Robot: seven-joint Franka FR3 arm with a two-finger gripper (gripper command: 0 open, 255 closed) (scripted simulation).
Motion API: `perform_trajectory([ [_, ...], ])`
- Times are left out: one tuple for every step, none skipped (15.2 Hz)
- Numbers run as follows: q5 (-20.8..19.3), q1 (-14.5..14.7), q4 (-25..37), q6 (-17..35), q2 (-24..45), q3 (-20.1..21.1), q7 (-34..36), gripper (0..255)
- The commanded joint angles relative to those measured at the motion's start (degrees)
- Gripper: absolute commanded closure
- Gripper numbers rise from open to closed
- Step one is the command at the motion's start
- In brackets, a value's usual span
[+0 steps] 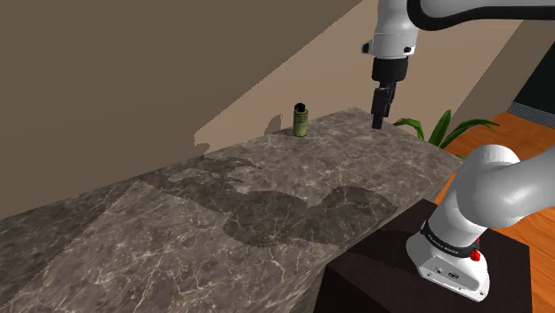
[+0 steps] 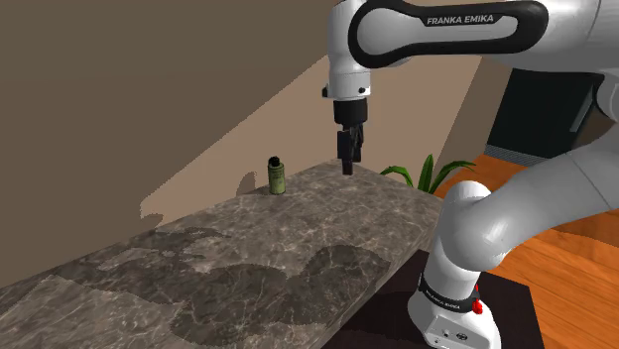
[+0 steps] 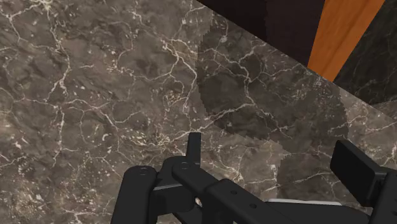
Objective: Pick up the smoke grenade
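Nearest in the shoulder view is the dark box of the stand (image 1: 378, 280), with the white arm (image 1: 485, 200) rising from it at the lower right. The same arm (image 2: 496, 228) takes up the second exterior view's right side. From the stand a long desk (image 1: 222, 222) of dark veined stone runs away toward the wall. Broad soft shadows lie across its middle, also seen in the second exterior view (image 2: 248, 263).

Over the far end of the desk the gripper (image 1: 380, 116) hangs from the arm and points straight down, clear of the surface (image 2: 347, 159). In the wrist view the gripper (image 3: 268, 145) stands wide, its two black fingers (image 3: 193, 147) well apart with nothing between them. Beneath them is the stone desk top (image 3: 95, 76), and past its edge a strip of orange wood floor (image 3: 343, 32).

The smoke grenade (image 1: 301, 120) stands upright near the desk's far edge. It is a small olive-green can with a dark top. It sits to the left of the gripper in the shoulder view, apart from it, and likewise in the second exterior view (image 2: 277, 176).

Beyond the desk's far corner green plant leaves (image 1: 445, 129) spread out (image 2: 427, 171). Behind everything is a tan-brown wall (image 1: 133, 71).
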Motion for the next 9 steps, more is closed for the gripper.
perform_trajectory([
  [0.0,0.0,0.0,0.0,0.0,0.0,0.0,0],
  [-0.5,-0.2,0.1,1.7,1.5,-0.5,-0.7,0],
  [-1.1,-0.5,0.4,3.4,3.1,-0.9,-1.3,0],
  [-1.6,-0.7,0.6,5.0,4.8,-1.3,-1.9,0],
  [-2.0,-0.9,1.0,6.7,6.4,-1.8,-2.6,0],
  [-2.4,-1.1,1.4,8.2,8.1,-2.2,-3.2,0],
  [-2.8,-1.3,2.0,9.8,9.9,-2.6,-3.8,0],
  [-3.2,-1.5,2.5,11.3,11.6,-3.0,-4.3,0],
  [-3.5,-1.7,3.2,12.8,13.4,-3.5,-4.9,0],
])
